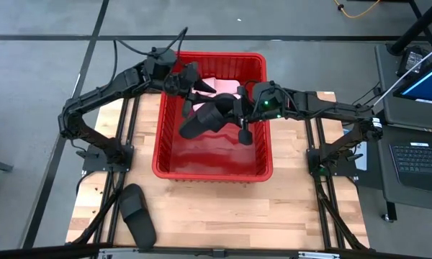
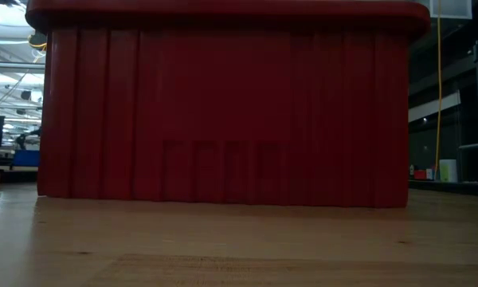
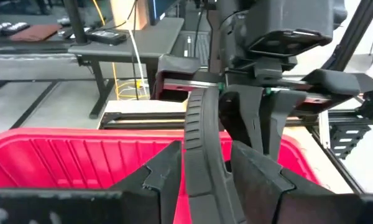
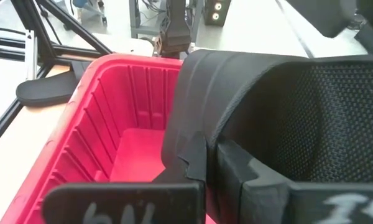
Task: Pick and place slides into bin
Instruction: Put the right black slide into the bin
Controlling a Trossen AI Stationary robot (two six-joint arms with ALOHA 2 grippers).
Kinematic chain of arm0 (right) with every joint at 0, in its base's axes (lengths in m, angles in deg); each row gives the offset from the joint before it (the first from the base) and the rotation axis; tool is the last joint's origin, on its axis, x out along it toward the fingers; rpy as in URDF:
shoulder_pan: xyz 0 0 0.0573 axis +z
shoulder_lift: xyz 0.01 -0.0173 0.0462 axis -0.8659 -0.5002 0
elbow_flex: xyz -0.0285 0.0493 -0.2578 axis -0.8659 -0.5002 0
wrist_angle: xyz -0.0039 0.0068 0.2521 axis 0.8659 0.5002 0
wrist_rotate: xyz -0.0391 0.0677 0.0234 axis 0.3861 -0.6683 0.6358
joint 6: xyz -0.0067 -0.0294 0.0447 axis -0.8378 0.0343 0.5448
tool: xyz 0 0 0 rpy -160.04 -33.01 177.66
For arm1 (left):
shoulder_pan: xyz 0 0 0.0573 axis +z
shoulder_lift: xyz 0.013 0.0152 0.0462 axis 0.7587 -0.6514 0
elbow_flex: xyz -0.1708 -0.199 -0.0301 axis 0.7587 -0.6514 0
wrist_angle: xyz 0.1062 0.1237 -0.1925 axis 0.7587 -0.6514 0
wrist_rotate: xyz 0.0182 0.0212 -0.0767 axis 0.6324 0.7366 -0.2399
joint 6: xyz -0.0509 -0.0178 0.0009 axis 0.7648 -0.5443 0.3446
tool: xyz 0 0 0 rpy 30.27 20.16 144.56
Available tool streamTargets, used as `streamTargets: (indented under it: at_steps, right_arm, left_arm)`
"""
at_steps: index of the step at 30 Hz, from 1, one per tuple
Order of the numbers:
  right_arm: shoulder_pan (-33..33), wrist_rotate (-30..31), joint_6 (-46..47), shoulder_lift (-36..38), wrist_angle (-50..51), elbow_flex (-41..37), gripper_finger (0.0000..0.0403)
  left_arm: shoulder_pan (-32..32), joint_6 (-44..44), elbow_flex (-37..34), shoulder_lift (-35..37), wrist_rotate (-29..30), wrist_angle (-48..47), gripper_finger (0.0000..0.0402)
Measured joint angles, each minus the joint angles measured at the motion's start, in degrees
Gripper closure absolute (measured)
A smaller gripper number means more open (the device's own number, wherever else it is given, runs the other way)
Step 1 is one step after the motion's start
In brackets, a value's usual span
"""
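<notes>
A black slide (image 1: pixel 205 119) hangs over the red bin (image 1: pixel 212 175), held by my right gripper. My left gripper (image 1: pixel 189 88) comes from the bin's far left, my right gripper (image 1: pixel 239 109) from the right. In the left wrist view the sole (image 3: pixel 202 143) stands edge-on between my left gripper's (image 3: pixel 205 149) fingers, with the right gripper (image 3: pixel 258 118) behind it. Something pale pink (image 1: pixel 225 86) lies at the bin's far end. A second black slide (image 1: pixel 137 214) lies flat on the table at the near left. My left gripper has the black slide's sole (image 3: pixel 205 171) between its two fingers (image 3: pixel 171 171), one beside each flat face, near one end. The sole stands on edge, clear of the bin. My right gripper pinches the edge of the strap (image 4: pixel 189 134) between its shut fingers (image 4: pixel 236 174), slanting down from the table's right.
The bin (image 2: pixel 223 112) fills the middle of the table and blocks the low view. Bare wood lies in front of it. Beyond the table's right edge stand a laptop (image 1: pixel 420 155) and a desk. The arms' frames (image 1: pixel 331 155) flank the bin.
</notes>
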Motion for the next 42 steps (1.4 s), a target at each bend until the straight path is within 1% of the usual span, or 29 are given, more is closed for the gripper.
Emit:
streamTargets:
  at_steps: [6, 12, 14, 17, 23, 26, 30, 32, 34, 40, 42]
  right_arm:
    - [0.00, 0.00, -0.02, 0.00, 0.04, 0.00, 0.0388]
    - [0.00, -0.10, 0.00, 0.00, 0.13, 0.00, 0.0388]
    - [0.00, -0.25, -0.02, 0.00, 0.26, 0.00, 0.0388]
    - [0.02, -0.46, -0.03, 0.00, 0.51, 0.00, 0.0388]
    - [0.04, -0.63, -0.07, 0.02, 0.59, 0.00, 0.0388]
    - [0.04, -0.61, -0.18, 0.02, 0.61, 0.00, 0.0388]
    - [0.04, -0.61, -0.58, 0.02, 1.01, 0.00, 0.0388]
    - [0.04, -0.63, -1.22, 0.02, 1.16, 0.00, 0.0388]
    - [0.04, -0.61, -1.33, 0.03, 1.11, 0.00, 0.0388]
    - [0.04, -0.64, -1.56, 0.04, 0.94, 0.00, 0.0388]
    - [0.04, -0.66, -1.60, 0.04, 0.87, 0.00, 0.0388]
  left_arm:
    - [0.00, 0.76, -0.01, -0.42, -0.01, 0.11, 0.0269]
    - [-0.13, 0.86, -0.01, -2.62, -0.31, 1.02, 0.0269]
    - [-0.13, 1.56, -0.01, -3.39, -1.64, 2.21, 0.0269]
    - [-0.11, 2.84, -0.01, -4.07, -5.88, 4.08, 0.0269]
    - [-0.14, 2.85, -0.03, -4.07, -5.97, 4.91, 0.0270]
    - [-0.18, 3.02, -0.03, -4.07, -5.93, 4.92, 0.0281]
    - [-0.66, 5.75, -0.03, -4.30, -5.63, 4.81, 0.0308]
    - [-0.66, 6.90, -0.03, -4.35, -5.62, 4.52, 0.0314]
    - [-0.78, 7.19, -0.03, -4.47, -5.62, 4.63, 0.0313]
    - [-1.32, 7.26, -0.01, -4.57, -5.18, 4.59, 0.0283]
    - [-1.40, 6.90, -0.01, -4.63, -4.83, 4.57, 0.0280]
